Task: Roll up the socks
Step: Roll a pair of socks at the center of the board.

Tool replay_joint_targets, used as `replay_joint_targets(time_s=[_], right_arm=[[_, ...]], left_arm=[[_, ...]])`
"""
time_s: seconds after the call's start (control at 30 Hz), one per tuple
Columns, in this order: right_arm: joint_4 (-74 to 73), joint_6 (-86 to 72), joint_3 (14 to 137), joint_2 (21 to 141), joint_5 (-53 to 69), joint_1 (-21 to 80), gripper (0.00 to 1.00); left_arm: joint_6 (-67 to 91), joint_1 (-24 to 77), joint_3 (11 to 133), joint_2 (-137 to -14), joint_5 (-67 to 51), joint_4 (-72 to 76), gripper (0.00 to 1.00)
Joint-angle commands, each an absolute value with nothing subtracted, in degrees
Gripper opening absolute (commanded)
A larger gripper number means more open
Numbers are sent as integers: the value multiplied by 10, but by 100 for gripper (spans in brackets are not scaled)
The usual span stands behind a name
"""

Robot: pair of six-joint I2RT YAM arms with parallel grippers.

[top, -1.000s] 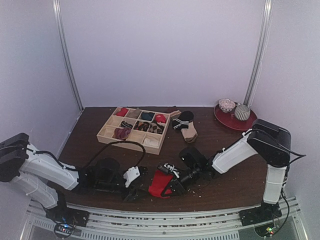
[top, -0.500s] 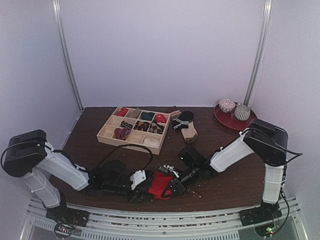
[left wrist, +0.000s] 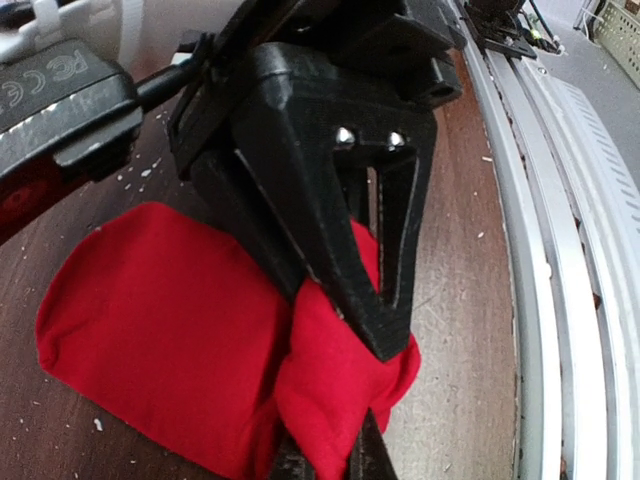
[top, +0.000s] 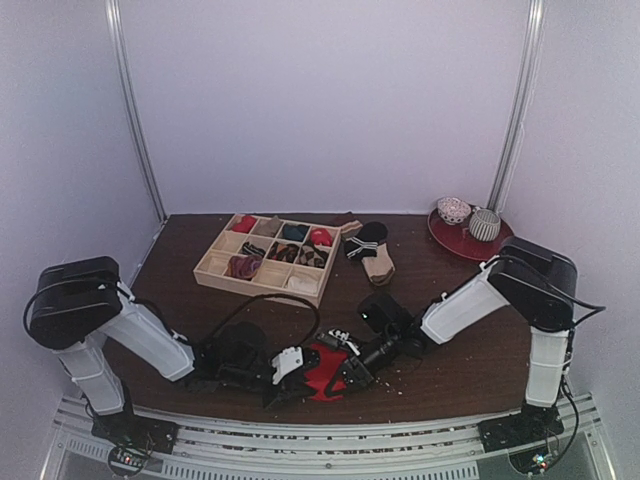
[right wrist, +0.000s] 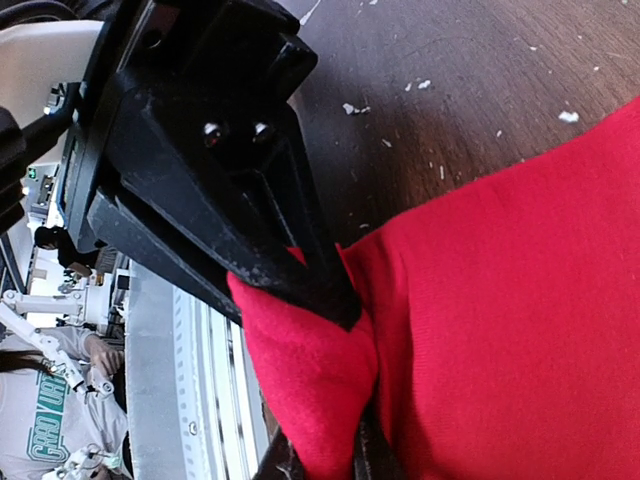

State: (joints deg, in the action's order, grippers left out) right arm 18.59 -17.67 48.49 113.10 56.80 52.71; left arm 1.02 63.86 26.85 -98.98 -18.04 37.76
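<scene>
A plain red sock (top: pixel 325 375) lies bunched on the dark table near the front edge, between my two grippers. My left gripper (top: pixel 298 366) comes in from the left and is shut on a fold of the sock. In the left wrist view the red sock (left wrist: pixel 170 330) bulges out between that gripper's (left wrist: pixel 350 400) black fingers (left wrist: pixel 385 320). My right gripper (top: pixel 347 374) comes in from the right and is shut on the other end. In the right wrist view the sock (right wrist: pixel 520 290) is pinched in that gripper (right wrist: pixel 330 385), close to the metal rail.
A wooden tray (top: pixel 215 262) with compartments holding rolled socks stands at the back left. A black sock with white stripes (top: pixel 365 240) and a tan sock (top: pixel 378 266) lie beside it. A red plate (top: pixel 470 246) with two bowls is at the back right. White crumbs dot the table.
My left arm has swung right to the red sock, and its gripper, open before, has shut on it. The right gripper still holds the sock, a little lower.
</scene>
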Motion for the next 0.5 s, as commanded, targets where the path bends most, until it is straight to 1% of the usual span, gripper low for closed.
replay_joint_targets(time_s=[0.0, 0.17, 0.2, 0.23, 0.37, 0.4, 0.43, 0.47], right_arm=[[98, -159, 438, 1105, 480, 529, 4], [133, -136, 378, 969, 363, 532, 12], [148, -130, 363, 939, 331, 535, 15], [160, -120, 345, 909, 293, 540, 22], [212, -40, 292, 811, 148, 593, 27], [234, -11, 276, 793, 111, 619, 30], [254, 10, 263, 782, 78, 635, 37], [270, 27, 255, 775, 59, 644, 42]], left_arm=[[74, 637, 292, -1009, -197, 345, 0], [162, 633, 329, -1010, -260, 230, 0], [182, 629, 332, -1012, -273, 218, 0], [197, 624, 334, -1016, -291, 207, 0], [232, 608, 339, -1045, -334, 176, 0], [235, 605, 341, -1054, -340, 170, 0], [235, 603, 342, -1063, -343, 164, 0], [236, 601, 344, -1073, -345, 161, 0]])
